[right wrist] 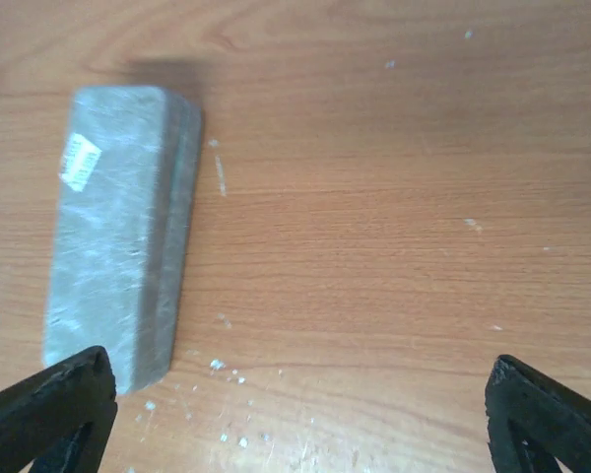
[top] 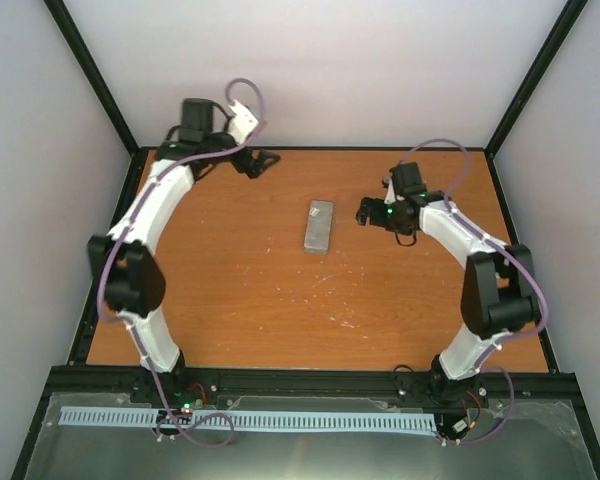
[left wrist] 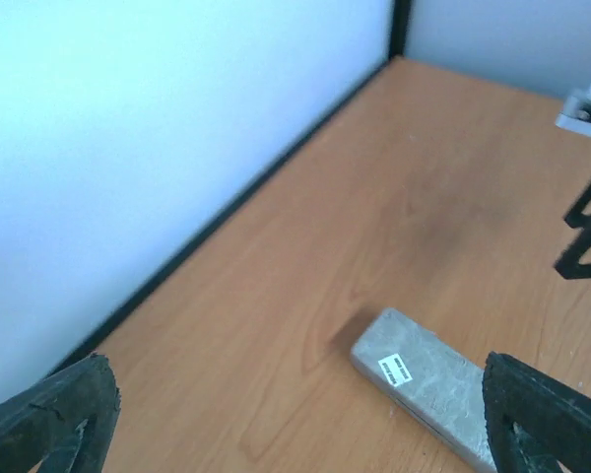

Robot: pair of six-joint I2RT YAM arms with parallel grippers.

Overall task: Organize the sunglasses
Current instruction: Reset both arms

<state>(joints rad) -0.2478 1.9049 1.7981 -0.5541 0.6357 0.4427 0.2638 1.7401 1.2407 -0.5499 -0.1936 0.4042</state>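
Observation:
The sunglasses are out of view in every frame. A grey rectangular case (top: 320, 225) lies shut in the middle of the table; it also shows in the left wrist view (left wrist: 433, 386) and the right wrist view (right wrist: 118, 236), with a small white label on its lid. My left gripper (top: 257, 160) is open and empty near the back edge, up and left of the case. My right gripper (top: 368, 212) is open and empty just right of the case, jaws wide apart above bare wood.
The orange wooden table (top: 260, 300) is fenced by a black frame and white walls. White specks dot the wood near the case (right wrist: 227, 370). The right gripper's fingers show at the left wrist view's right edge (left wrist: 586, 232).

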